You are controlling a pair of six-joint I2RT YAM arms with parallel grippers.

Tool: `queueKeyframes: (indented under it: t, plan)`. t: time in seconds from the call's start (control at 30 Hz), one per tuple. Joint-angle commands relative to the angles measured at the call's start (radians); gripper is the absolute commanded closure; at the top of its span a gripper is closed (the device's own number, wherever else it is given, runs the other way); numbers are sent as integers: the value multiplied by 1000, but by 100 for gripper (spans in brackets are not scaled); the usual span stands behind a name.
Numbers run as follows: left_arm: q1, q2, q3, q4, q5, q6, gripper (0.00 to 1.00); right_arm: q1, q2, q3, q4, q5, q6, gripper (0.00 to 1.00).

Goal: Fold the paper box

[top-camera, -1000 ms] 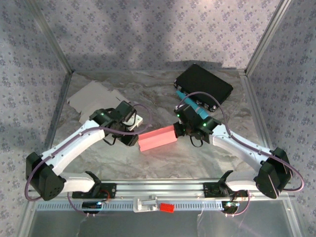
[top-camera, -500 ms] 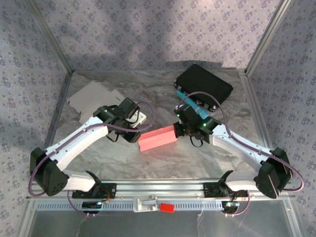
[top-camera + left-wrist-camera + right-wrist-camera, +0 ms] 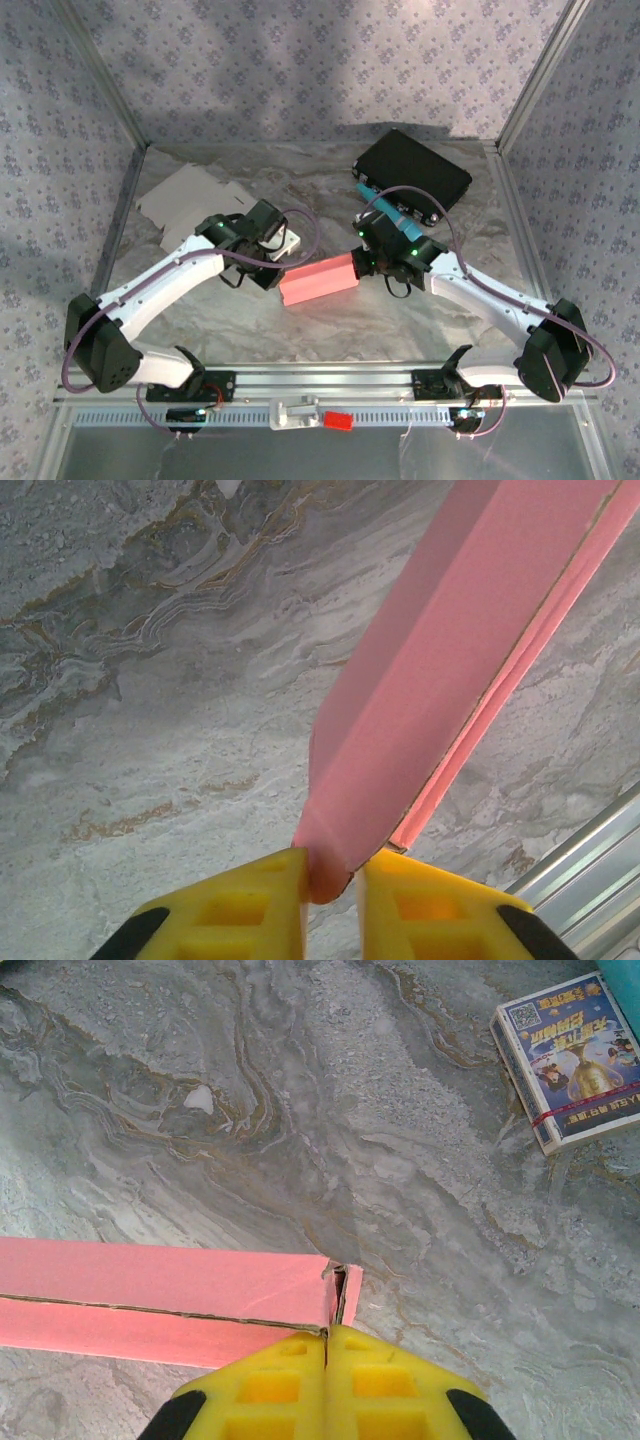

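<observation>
Paper box, pink, at the centre of the top view, bridging both arms. I have the left gripper closing on one end corner, apparently to steady it. The right gripper, fingers pressed together, meets the opposite end flap, probably to tuck it.

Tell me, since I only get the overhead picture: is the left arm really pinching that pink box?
Observer: Not yet. Its wrist camera shows the left fingers closing around one corner of the box.
Operator: And the right arm?
Observer: The right fingers are pressed together at the box's other end. I can't tell whether any paper is caught between them.
Operator: Anything else I'm missing?
Observer: A printed card pack with a red band lies on the table beyond the right fingers.
</observation>
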Motion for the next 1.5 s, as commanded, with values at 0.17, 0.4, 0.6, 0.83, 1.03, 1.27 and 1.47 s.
queueKeyframes:
  t: [0.17, 0.4, 0.6, 0.83, 1.03, 1.27, 1.47]
  plan:
    - [-9, 5, 26, 7, 17, -6, 86, -3, 16, 18, -43, -4, 12, 100]
    - [-9, 25, 43, -4, 34, -46, 92, -4, 16, 20, -41, -4, 14, 100]
    - [-8, 54, 66, -18, 79, -203, 96, -3, 18, 24, -37, -4, 33, 100]
    - [-8, 62, 89, -25, 103, -318, 98, 5, 27, 26, -37, -6, 41, 100]
    - [-7, 94, 112, -42, 120, -385, 99, 5, 32, 28, -37, -5, 41, 100]
    - [-5, 104, 128, -31, 125, -470, 99, 7, 32, 26, -35, -9, 45, 100]
    - [-5, 77, 103, 0, 90, -505, 98, 5, 35, 30, -32, -5, 48, 100]
